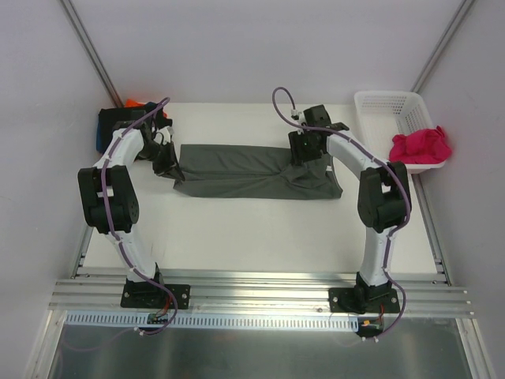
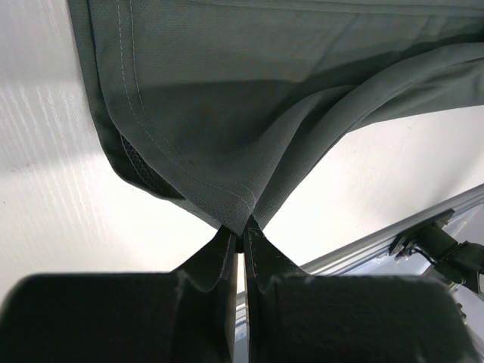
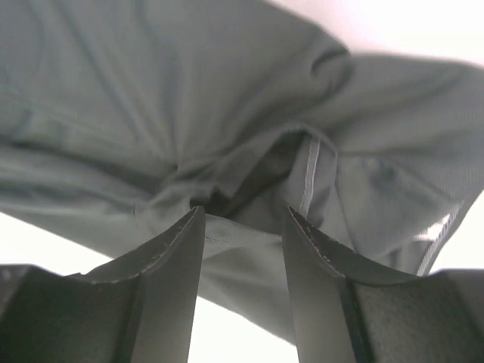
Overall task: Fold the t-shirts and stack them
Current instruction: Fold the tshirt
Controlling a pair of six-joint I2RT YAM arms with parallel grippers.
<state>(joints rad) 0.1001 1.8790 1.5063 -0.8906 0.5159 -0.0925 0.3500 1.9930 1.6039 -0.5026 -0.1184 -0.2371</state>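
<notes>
A dark grey t-shirt (image 1: 245,170) lies across the middle of the table, folded into a long band. My left gripper (image 1: 175,172) is at its left end. In the left wrist view the left gripper (image 2: 242,227) is shut on a corner of the grey shirt (image 2: 249,98), and cloth fans out from the pinch. My right gripper (image 1: 304,158) hovers over the right part of the shirt. In the right wrist view the right gripper (image 3: 243,215) is open, its jaws apart over rumpled grey cloth (image 3: 189,98) with a fold lying loose between them.
A white lattice basket (image 1: 379,99) stands at the back right with a magenta-pink t-shirt (image 1: 420,146) draped over its near end. A pile of dark t-shirts (image 1: 118,118) with an orange one (image 1: 134,103) behind sits at the back left. The metal rail (image 1: 260,296) runs along the near edge.
</notes>
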